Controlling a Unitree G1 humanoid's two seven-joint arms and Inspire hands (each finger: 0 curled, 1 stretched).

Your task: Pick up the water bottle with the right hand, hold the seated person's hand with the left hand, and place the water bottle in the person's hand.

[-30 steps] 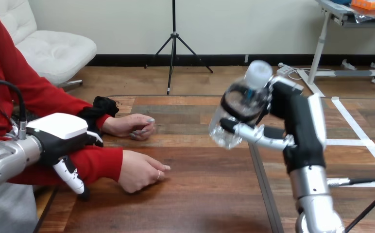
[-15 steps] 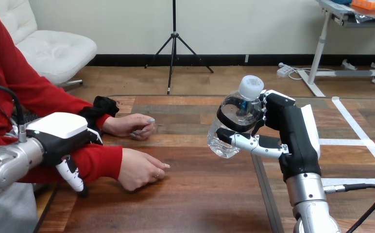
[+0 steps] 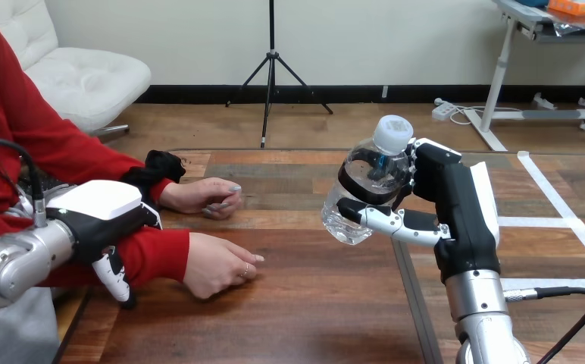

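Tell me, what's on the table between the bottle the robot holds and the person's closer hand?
Nothing: in the head view, the wooden table is bare between the water bottle in the right hand and the person's nearer hand.

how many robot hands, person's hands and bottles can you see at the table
robot hands: 2 (left hand, right hand)
person's hands: 2 (near hand, far hand)
bottles: 1 (bottle, held up in the right hand)
total: 5
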